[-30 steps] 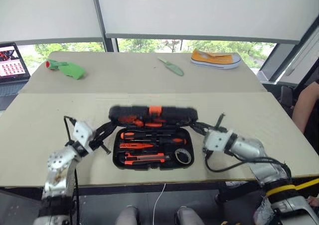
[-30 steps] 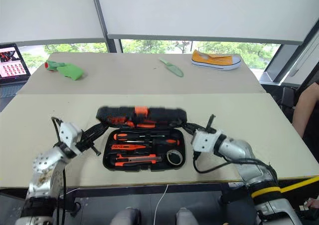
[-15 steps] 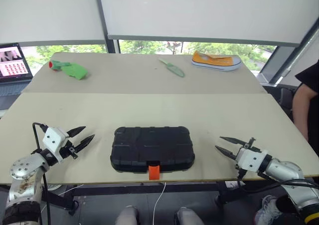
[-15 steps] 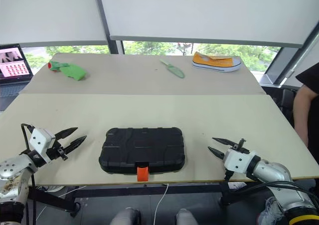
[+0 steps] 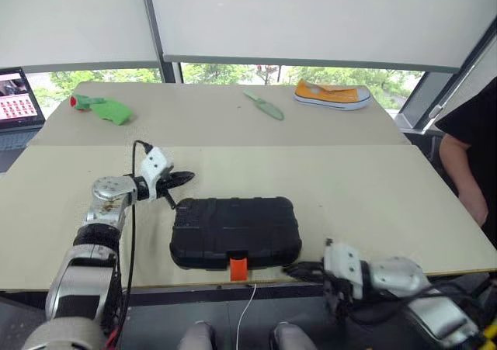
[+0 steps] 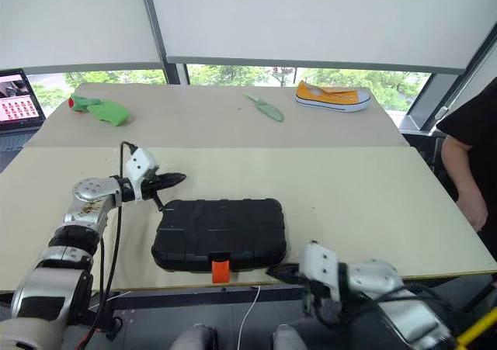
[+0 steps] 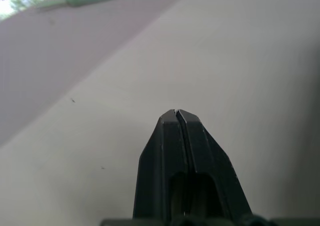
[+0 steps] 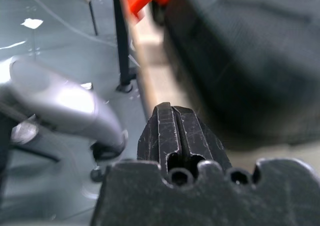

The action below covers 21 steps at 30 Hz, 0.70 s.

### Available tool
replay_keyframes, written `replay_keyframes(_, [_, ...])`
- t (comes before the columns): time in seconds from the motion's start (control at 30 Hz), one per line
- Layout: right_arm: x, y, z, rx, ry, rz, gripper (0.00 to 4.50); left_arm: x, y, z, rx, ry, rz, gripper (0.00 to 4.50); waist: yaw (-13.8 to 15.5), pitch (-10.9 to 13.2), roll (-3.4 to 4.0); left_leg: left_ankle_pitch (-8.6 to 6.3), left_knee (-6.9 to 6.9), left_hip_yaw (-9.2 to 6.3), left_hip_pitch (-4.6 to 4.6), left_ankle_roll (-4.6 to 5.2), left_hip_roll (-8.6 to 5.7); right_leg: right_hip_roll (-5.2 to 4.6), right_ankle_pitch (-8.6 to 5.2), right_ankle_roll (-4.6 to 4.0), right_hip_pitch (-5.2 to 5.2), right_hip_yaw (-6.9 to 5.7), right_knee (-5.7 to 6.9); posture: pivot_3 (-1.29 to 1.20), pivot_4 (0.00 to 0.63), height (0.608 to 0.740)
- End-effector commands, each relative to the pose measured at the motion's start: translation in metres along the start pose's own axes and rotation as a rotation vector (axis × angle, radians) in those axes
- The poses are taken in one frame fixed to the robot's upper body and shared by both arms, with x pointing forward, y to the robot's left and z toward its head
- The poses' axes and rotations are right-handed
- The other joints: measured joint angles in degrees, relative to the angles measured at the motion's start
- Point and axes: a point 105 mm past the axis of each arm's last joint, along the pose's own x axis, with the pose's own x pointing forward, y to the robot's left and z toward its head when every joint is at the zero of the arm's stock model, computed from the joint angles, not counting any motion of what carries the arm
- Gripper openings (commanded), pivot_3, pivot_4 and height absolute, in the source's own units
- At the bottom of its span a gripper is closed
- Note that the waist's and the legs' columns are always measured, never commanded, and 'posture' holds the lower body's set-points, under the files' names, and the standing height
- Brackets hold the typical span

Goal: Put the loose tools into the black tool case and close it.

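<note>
The black tool case (image 5: 235, 232) lies closed at lower centre, its orange latch (image 5: 238, 268) overhanging the table edge (image 5: 140, 285). Left gripper (image 5: 185, 178) (fingers pressed together) hovers near its upper-left corner; right gripper (image 5: 295, 271), likewise closed, sits at its lower-right edge.

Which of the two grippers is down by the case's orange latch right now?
The right gripper, shut at the table's front edge beside the orange latch. The left gripper, also shut, is at the black tool case's far left corner.

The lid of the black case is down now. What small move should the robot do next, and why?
Probably press the orange latch up with the right gripper. The black case lies shut, but the latch hangs loose over the table edge, and that shut gripper sits just beside it.
</note>
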Motion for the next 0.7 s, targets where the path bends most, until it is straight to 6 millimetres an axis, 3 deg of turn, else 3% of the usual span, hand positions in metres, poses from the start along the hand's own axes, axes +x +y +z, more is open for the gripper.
replay_keyframes(0.03, [0.003, -0.02, -0.006, -0.024, 0.07, -0.051, 0.0, -0.003, -0.014, -0.002, -0.004, -0.014, -0.142, 0.04, 0.38, 0.01, -0.02, -0.01, 0.0, 0.01, -0.02, 0.01, 0.0, -0.02, 0.06, -0.11, 0.01, -0.03, -0.05, 0.0, 0.15, 0.74])
replay_keyframes(0.33, [0.013, -0.073, -0.012, -0.108, 0.099, -0.209, 0.0, -0.019, -0.021, -0.023, -0.066, -0.001, -0.128, 0.04, 0.39, 0.04, -0.06, 0.0, 0.2, -0.02, -0.53, 0.02, 0.01, -0.03, 0.19, -0.04, -0.37, -0.06, -0.05, 0.0, 0.15, 0.74])
replay_keyframes(0.5, [0.01, -0.101, -0.011, -0.148, 0.077, -0.276, 0.0, -0.045, -0.017, -0.03, -0.159, -0.056, -0.009, 0.04, -0.01, 0.04, -0.06, 0.0, 0.16, -0.01, -0.54, 0.02, 0.02, -0.03, 0.19, -0.05, -0.43, -0.03, 0.02, 0.0, 0.15, 0.74])
replay_keyframes(0.6, [0.001, -0.105, -0.011, -0.144, 0.062, -0.294, 0.0, -0.062, -0.005, -0.028, -0.163, -0.068, 0.103, 0.04, 0.17, 0.04, -0.06, 0.0, 0.16, 0.01, -0.57, 0.02, 0.01, -0.04, 0.19, -0.06, -0.63, 0.0, 0.31, 0.0, 0.15, 0.74])
replay_keyframes(0.7, [-0.014, -0.095, -0.013, -0.145, 0.044, -0.277, 0.0, -0.088, 0.016, -0.003, -0.16, -0.163, 0.189, 0.04, 0.61, 0.06, -0.09, 0.01, 0.17, -0.01, -0.57, 0.02, 0.02, -0.02, 0.14, -0.14, -0.74, 0.0, 0.54, 0.0, 0.15, 0.74])
